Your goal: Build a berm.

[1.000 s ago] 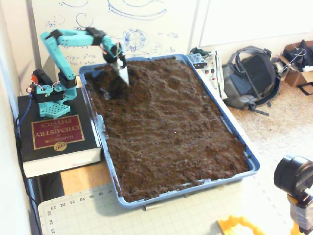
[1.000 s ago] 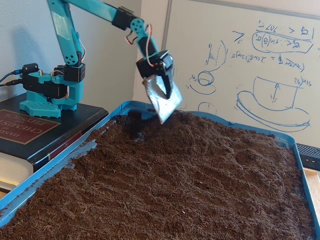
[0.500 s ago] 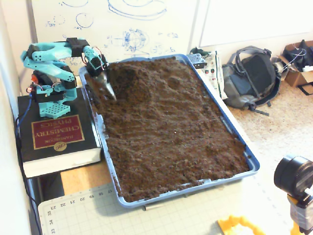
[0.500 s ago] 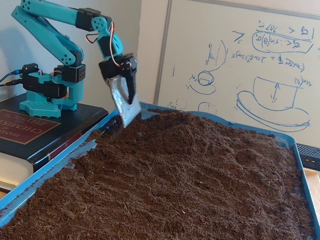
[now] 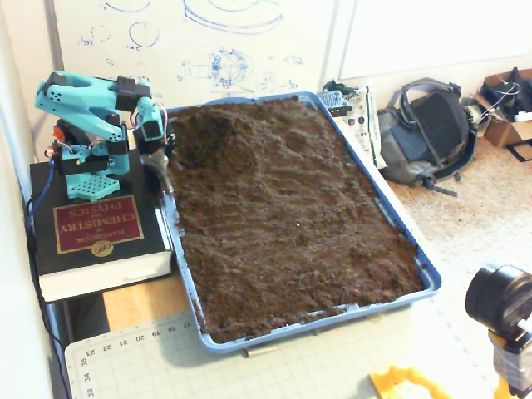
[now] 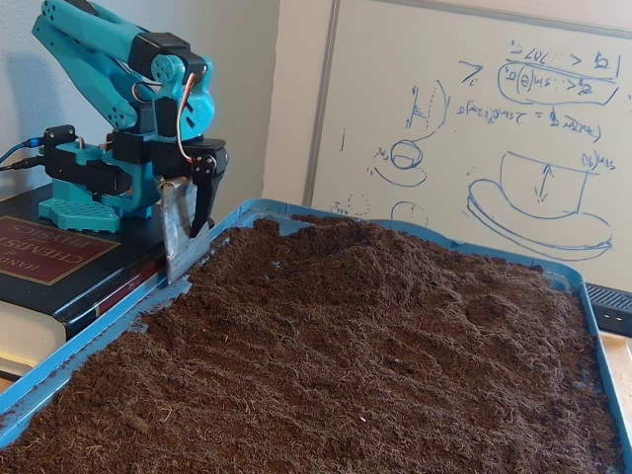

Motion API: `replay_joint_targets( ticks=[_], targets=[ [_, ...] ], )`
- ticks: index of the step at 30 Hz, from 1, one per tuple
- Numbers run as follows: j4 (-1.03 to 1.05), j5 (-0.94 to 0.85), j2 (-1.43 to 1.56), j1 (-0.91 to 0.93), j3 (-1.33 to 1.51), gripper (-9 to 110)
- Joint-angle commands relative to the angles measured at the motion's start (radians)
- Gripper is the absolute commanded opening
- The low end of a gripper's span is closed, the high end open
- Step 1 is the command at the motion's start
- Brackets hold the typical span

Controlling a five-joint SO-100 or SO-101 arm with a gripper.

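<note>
Standing at the near end of the shallow blue plastic tray (image 5: pixel 428 278), I see dark brown crumbly soil (image 5: pixel 291 224) filling it almost to the rim, flat and faintly furrowed across the near half. Further back the surface rises: the berm (image 5: pixel 220 137) is a low heap of the same loose soil near the far left corner of the tray, and in the lower fixed view it reads as a gentle hump (image 6: pixel 326 242) against the far rim, hardly a ridge yet. Beyond the left rim, the turquoise printed arm (image 5: pixel 83 96) sits folded on a thick black hardback chemistry handbook (image 5: pixel 96 229), and its gripper (image 5: pixel 161 173) carries a flat grey metal blade (image 6: pixel 178 242) hanging point-down right at the tray's left edge. The blade looks fixed to the jaws like a trowel, so I cannot tell whether they are clamped or loose. The risk, I think, is in that position: the blade tip hangs over the rim, and a downward stroke from here could strike the plastic edge, jolt the tray or flick soil onto the book. A push started too far out could also drag soil over the wall, and a deep sweep through the heap could flatten the little height it has.
</note>
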Motion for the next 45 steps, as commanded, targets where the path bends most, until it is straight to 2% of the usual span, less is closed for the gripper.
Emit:
replay_joint_targets(
  ticks=[1, 5, 15, 30, 45],
  targets=[
    [0.002, -0.006, 0.006, 0.006, -0.002, 0],
    [-0.041, -0.006, 0.003, 0.006, 0.009, 0],
    [-0.318, -0.005, -0.216, 0.046, 0.002, 0],
    [-0.563, -0.005, -0.42, 0.054, -0.011, 0],
    [-0.584, 0.091, -0.787, 0.018, -0.385, 0]
  ],
)
